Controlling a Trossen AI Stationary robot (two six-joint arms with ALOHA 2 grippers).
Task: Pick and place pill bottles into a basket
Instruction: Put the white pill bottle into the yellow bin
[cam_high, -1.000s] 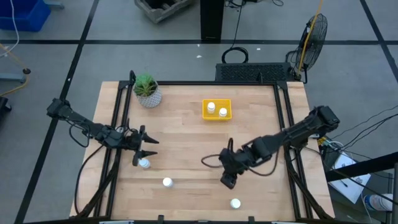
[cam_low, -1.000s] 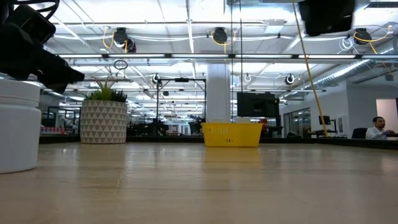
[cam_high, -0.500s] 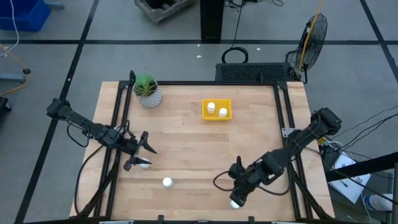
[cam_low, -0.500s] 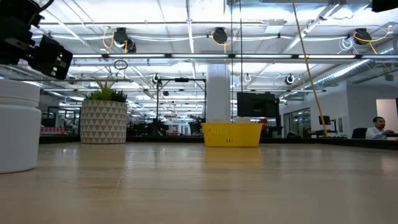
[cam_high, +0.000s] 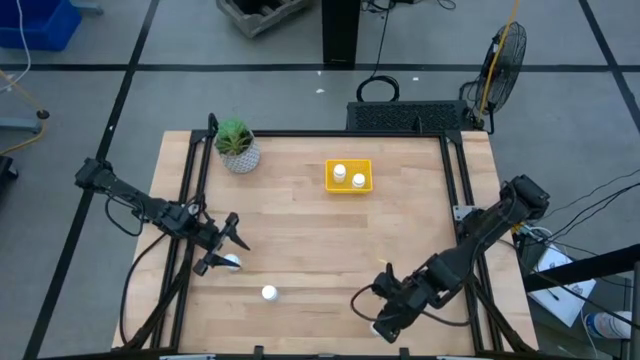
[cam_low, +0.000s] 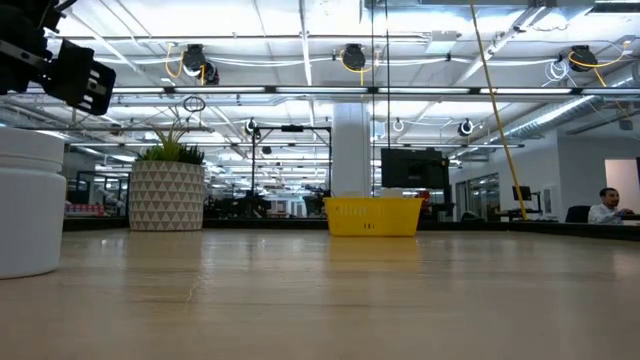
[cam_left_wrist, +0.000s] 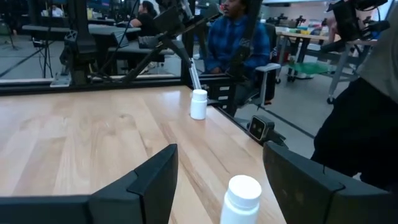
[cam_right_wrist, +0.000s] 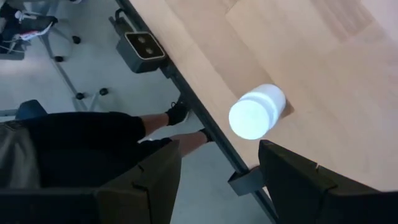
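My left gripper (cam_high: 221, 254) is open at the table's left; its fingers are well above the table, one of them over an upright white pill bottle (cam_left_wrist: 241, 198). This bottle also shows in the high view (cam_high: 232, 263). A second bottle (cam_high: 268, 293) stands nearer the front edge and looms large in the low view (cam_low: 25, 215). My right gripper (cam_high: 386, 322) is open above a third bottle (cam_right_wrist: 256, 112), which stands upright by the table's near edge. The yellow basket (cam_high: 331, 181) at the far middle holds two bottles (cam_high: 339, 172).
A potted plant (cam_high: 237, 146) stands at the far left. A small camera (cam_right_wrist: 142, 45) is fixed to the table's near edge, close to the right gripper's bottle. People sit beyond the table (cam_left_wrist: 233, 37). Bare wood lies between the arms.
My right gripper has gone toward the table's near edge and now stands over the bottle there. My left gripper has gone a little toward the near edge and turned, so that its open fingers now point nearly level, well above the table. No bottle has moved.
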